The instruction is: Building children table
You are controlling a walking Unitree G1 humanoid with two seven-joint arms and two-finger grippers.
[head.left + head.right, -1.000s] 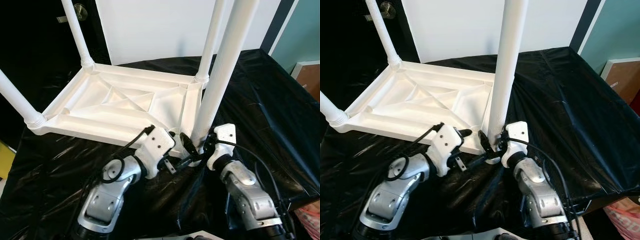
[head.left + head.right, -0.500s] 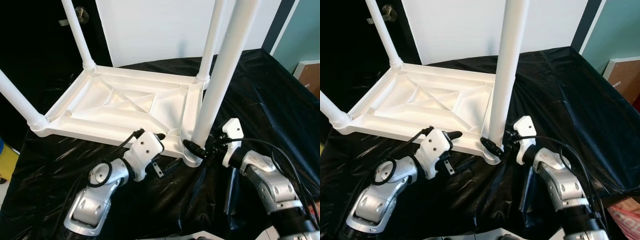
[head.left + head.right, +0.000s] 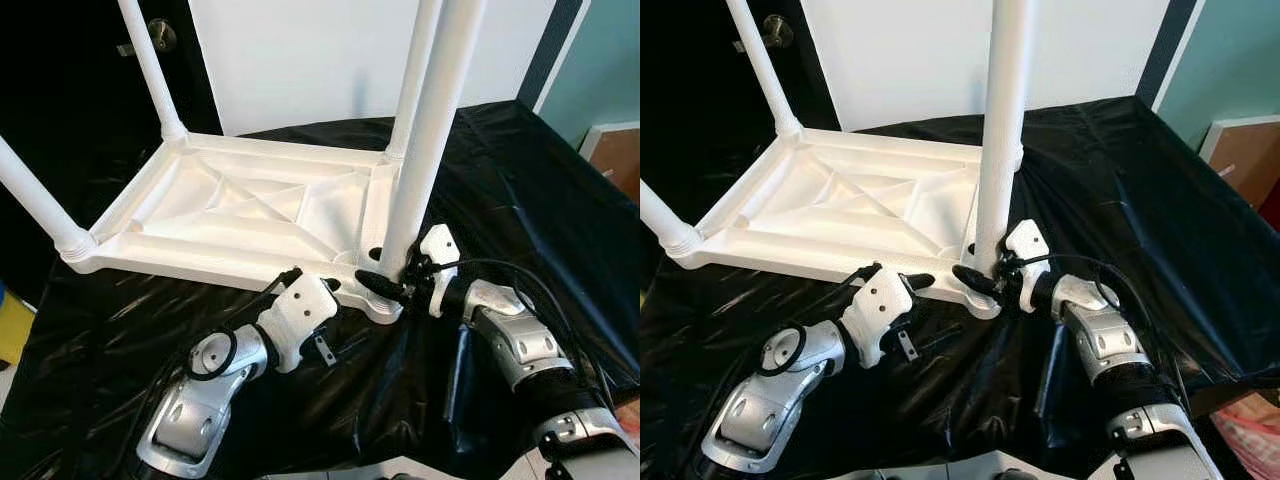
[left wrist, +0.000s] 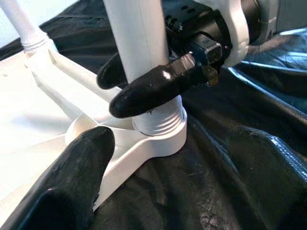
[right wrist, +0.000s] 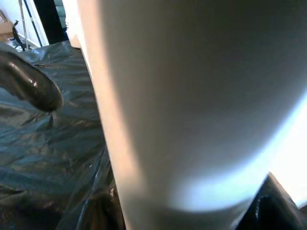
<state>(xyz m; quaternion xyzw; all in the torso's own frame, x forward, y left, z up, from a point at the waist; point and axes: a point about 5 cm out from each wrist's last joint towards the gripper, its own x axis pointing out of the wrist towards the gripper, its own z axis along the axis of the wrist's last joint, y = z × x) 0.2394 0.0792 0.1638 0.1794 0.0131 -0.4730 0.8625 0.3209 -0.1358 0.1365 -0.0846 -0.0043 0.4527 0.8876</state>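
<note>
While the children's table [image 3: 240,215] lies upside down on the black sheet [image 3: 520,200], all four legs stand up from its corners: far left [image 3: 150,65], near left [image 3: 35,200], far right [image 3: 415,85], near right [image 3: 425,150].

Right hand [image 3: 385,285]: at the foot of the near right leg, one black finger on each side of it, open around the tube just above the threaded socket [image 4: 160,127]. The right wrist view is pressed close to the white tube.

Left hand [image 3: 320,285]: at the near edge of the upturned top, just left of that same corner. One finger [image 4: 81,167] rests on the white rim by the socket. How far it is parted, cannot tell; it does not seem to grip anything.

Step in hand, as I judge it: seating or tightening the last leg in its socket. The leg looks upright and set into the collar, so the job appears nearly done. Next move likely calls for a twist about the leg's axis with the top kept from turning, then a release and a check that it stands square.

Around: white wall panel [image 3: 310,55] beyond, dark door with knob [image 3: 160,35] far left, teal wall [image 3: 605,65] far right. The sheet is wrinkled and slick, so the top may slide under torque. Wrist cables [image 3: 520,275] lie close to the leg.
</note>
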